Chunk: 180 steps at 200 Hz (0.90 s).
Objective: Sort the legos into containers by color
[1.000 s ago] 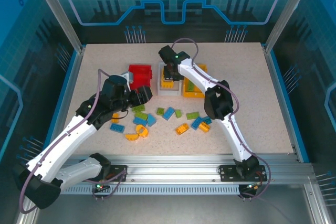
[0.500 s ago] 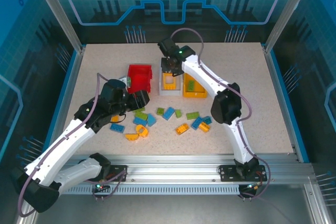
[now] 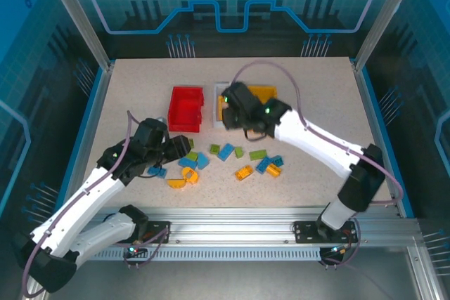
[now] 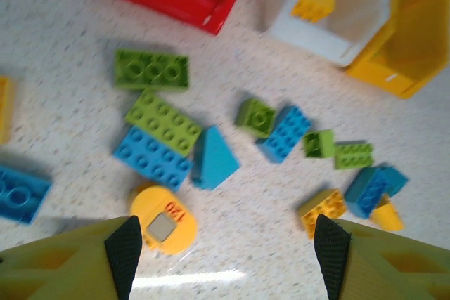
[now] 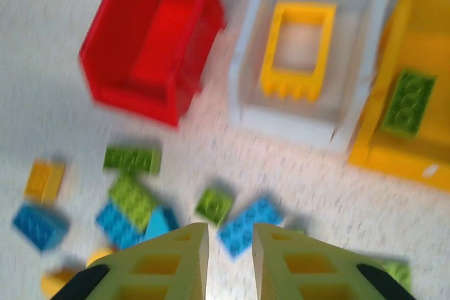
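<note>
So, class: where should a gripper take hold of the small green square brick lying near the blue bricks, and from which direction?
Probably from straight above, fingers closing on two opposite flat side walls of the small green square plastic brick. It lies flat, hollow underside up, with the blue rectangular brick close on one side, so grip across the free sides.

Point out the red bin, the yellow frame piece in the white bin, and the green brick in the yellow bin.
red bin (image 5: pixel 151 47), right wrist view, inner floor
yellow frame piece (image 5: pixel 297 47), right wrist view, its left bar
green brick (image 5: pixel 406 102), right wrist view, studded top

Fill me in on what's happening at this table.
Two arms are sorting legos by color. The white bin holds a yellow frame, the yellow bin a green brick, and the red bin looks empty. The left gripper hangs open above the loose pile; the right gripper is shut.
</note>
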### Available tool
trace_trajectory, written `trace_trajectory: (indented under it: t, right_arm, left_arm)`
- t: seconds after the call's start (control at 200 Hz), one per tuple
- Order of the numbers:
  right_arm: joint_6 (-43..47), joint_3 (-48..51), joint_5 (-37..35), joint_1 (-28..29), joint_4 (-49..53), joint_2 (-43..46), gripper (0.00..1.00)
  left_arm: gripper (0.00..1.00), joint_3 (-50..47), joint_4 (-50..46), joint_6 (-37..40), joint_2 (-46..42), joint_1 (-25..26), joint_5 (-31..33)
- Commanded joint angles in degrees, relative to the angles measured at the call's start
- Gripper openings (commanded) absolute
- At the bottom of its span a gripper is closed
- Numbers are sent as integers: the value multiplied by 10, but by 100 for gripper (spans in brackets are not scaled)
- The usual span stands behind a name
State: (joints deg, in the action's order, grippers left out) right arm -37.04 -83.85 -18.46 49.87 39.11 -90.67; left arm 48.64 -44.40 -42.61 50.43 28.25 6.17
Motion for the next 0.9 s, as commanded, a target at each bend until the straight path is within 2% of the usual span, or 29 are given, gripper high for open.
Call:
trace_trajectory:
  t: [0.0,0.115,0.21,0.275,0.355,0.435,0.5,0.6,0.705,0.77,0.895]
  right_arm:
    - [7,104,-20,62,-47,60,26]
    - [-15,189,-31,130,-58,102,30]
    - [-51,231,-29,164,-57,114,33]
    - [-63,241,-34,189,-59,113,34]
    - [-61,232,-42,216,-63,104,37]
    - [-50,211,-36,231,-72,85,40]
    - [-29,199,-13,237,-101,73,42]
    - [16,199,30,244,-170,70,51]
    - [37,204,47,246,-227,82,65]
    - [44,211,51,246,-257,95,72]
    - [46,208,42,244,-262,104,77]
  left_arm:
    - [70,-31,-45,-30,-22,-7,-9]
    - [70,-62,-34,-48,-26,-7,-32]
    - [68,-70,-29,-60,-6,-6,-36]
    - [68,-63,-64,-71,5,-7,5]
    - [74,-66,-98,-96,-5,-11,72]
    - [74,-76,-96,-104,-20,-41,95]
    - [75,-82,-79,-107,-16,-74,80]
    - [76,-91,-51,-128,19,-118,50]
    - [80,-101,-50,-174,64,-146,56]
    - [81,-121,-22,-193,75,-163,37]
    - [81,-148,32,-226,95,-186,-1]
